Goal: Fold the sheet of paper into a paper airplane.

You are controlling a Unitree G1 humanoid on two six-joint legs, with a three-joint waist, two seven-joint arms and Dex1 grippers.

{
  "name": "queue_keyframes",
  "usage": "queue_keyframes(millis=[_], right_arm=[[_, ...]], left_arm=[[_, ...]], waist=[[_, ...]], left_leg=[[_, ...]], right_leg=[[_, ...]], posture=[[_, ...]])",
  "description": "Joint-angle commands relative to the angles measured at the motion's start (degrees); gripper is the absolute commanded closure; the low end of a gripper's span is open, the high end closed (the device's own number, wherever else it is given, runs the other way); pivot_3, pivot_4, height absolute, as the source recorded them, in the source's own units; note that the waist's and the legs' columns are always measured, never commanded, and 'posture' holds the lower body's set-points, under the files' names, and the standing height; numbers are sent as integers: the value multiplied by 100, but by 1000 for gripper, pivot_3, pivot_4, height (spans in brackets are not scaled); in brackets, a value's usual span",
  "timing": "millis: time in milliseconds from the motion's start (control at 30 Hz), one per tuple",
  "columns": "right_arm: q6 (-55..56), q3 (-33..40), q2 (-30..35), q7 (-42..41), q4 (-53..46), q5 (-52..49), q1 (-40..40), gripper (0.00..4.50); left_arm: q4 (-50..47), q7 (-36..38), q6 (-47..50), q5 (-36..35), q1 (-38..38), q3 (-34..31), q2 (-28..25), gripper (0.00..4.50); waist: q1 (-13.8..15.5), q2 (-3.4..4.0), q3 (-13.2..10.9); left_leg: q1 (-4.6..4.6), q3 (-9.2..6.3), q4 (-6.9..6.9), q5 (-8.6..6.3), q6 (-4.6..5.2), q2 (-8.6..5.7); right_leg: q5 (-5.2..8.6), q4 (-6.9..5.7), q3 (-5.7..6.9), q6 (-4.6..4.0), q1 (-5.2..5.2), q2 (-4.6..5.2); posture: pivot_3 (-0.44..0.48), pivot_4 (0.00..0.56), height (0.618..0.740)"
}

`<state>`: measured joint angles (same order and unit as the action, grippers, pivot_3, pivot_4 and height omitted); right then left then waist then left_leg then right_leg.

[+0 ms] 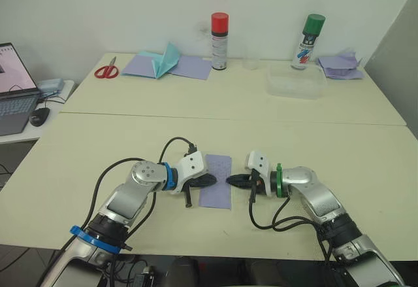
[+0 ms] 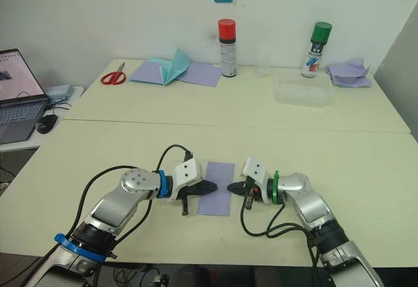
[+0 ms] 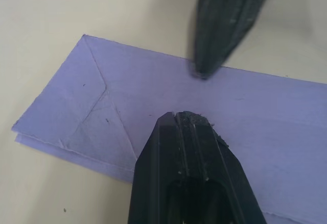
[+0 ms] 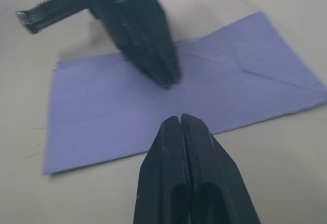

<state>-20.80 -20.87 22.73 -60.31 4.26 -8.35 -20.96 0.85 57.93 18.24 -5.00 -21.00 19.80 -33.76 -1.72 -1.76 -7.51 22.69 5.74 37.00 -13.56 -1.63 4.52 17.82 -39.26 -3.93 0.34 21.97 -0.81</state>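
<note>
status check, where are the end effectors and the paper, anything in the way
Left end effector shut, tip on the sheet of paper. Right end effector shut at its opposite edge. Sheet folded, flat on table. Nothing in the way.

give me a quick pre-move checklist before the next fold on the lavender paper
1. Sheet of paper lies flat on the table, folded in half lengthwise: ok.
2. Left end effector shut, tip over the sheet's left edge: ok.
3. Right end effector shut, tip at the sheet's right edge: ok.
4. Tips apart, not colliding: ok.
5. Diagonal creases visible at one end: ok.
6. Tips actually pressing the paper: cannot tell.
</note>
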Motion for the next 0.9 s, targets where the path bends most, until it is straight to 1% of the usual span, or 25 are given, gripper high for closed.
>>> queue_keyframes(millis=[33, 300, 400, 500, 633, 733, 833, 900], right_arm=[[-600, -416, 281, -483, -277, -99, 268, 4457], [-1309, -637, 769, -989, -913, -455, 425, 4457], [-1413, -500, 946, -1069, -1096, -619, 390, 4457], [-1466, -92, 923, -859, -1249, -848, 240, 4457], [-1306, 480, 600, -331, -1271, -1058, 106, 4457], [-924, 567, 352, 148, -985, -749, 31, 4457], [-741, 494, 108, 637, -614, -433, -98, 4457], [-619, 378, 33, 737, -432, -265, -148, 4457]], left_arm=[[418, -14, 164, 298, 197, 245, -41, 4500], [444, -26, 155, 314, 194, 248, -19, 4500], [468, -34, 149, 306, 185, 238, 3, 4500], [470, -68, 141, 261, 205, 191, 53, 4500], [492, -122, 21, 232, 237, 112, 132, 4500], [512, -135, -22, 193, 252, 30, 186, 4500], [533, -109, -56, 201, 251, -15, 189, 4500], [538, -99, -77, 189, 247, -51, 190, 4500]], waist=[[0, 7, 12], [1, 3, 24], [4, 3, 24], [5, 3, 22], [7, 2, 19], [15, 2, 19], [15, 3, 18], [17, 4, 17]], left_leg=[[0, 0, -3, 0, 0, 2], [0, -2, -6, -1, 1, 1], [2, -3, -7, -1, 1, 0], [3, -3, -7, -1, 1, 0], [7, -4, -5, -1, 1, -1], [9, -5, -5, -1, 1, -2], [11, -5, -5, -1, 1, -3], [13, -5, -5, 0, 1, -3]], right_leg=[[0, 9, 1, 0, -2, 0], [0, 24, 1, 0, -7, 0], [1, 27, 2, -1, -7, 1], [1, 28, 2, -1, -6, 2], [1, 28, 0, -1, -2, 3], [2, 28, 1, 1, 0, 4], [2, 28, 1, 1, 2, 4], [2, 28, 1, 1, 3, 4]], posture=[[0, 150, 740], [0, 150, 740], [0, 150, 740], [0, 150, 740], [0, 150, 740], [0, 150, 740], [0, 150, 740], [0, 150, 740]])
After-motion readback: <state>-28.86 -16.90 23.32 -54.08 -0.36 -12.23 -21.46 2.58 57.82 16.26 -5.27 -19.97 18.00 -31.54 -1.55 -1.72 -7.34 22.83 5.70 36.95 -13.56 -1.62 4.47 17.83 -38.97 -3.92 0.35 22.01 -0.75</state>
